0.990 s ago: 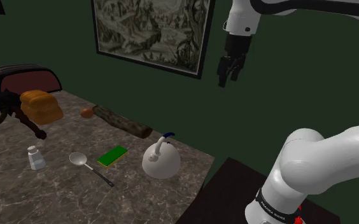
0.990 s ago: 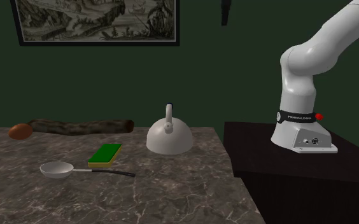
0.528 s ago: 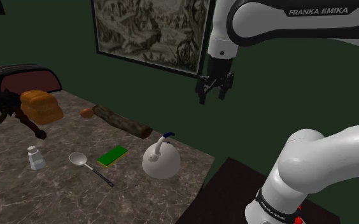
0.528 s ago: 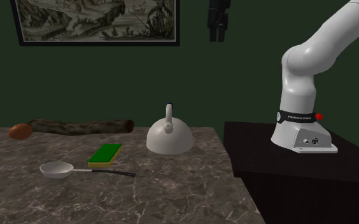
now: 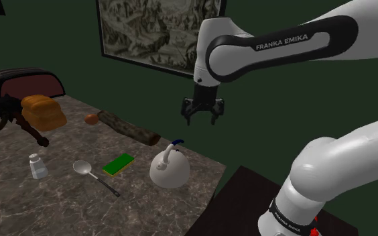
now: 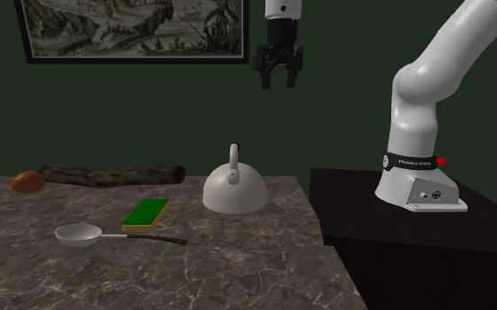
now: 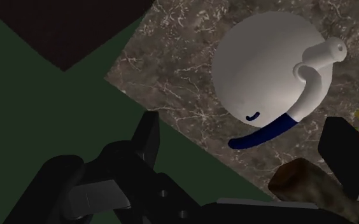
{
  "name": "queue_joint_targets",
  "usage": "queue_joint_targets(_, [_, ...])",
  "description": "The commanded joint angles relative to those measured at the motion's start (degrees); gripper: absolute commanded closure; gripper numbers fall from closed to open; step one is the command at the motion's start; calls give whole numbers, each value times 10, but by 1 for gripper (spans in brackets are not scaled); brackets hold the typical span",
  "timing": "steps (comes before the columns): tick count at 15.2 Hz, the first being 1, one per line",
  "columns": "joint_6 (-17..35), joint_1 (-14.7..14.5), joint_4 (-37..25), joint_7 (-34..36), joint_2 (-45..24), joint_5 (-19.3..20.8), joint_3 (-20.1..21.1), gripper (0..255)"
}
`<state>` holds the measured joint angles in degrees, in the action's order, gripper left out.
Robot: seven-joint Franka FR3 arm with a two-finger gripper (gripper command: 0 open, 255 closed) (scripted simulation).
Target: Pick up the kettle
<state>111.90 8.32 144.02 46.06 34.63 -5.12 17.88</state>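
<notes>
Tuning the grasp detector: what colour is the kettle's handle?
Handle: white near its base, dark blue along the grip; kettle body white. Best in the wrist view.

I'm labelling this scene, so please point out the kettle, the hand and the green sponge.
kettle [image 5: 168,173]: shoulder view, on its white domed body.
hand [image 6: 279,83]: second exterior view, midway between its open fingertips.
green sponge [image 6: 145,212]: second exterior view, on its top face.
</notes>
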Motion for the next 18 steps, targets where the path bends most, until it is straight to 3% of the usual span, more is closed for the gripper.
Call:
queue_joint_targets(1, [41, 16, -1, 64, -38, -5, 25, 0])
queue_joint_targets(7, [154, 74, -27, 258, -169, 16, 97, 0])
queue_joint_targets(12, [228, 122, -73, 444, -296, 92, 138, 0])
queue_joint_targets(18, [272, 125, -66, 488, -342, 132, 139, 0])
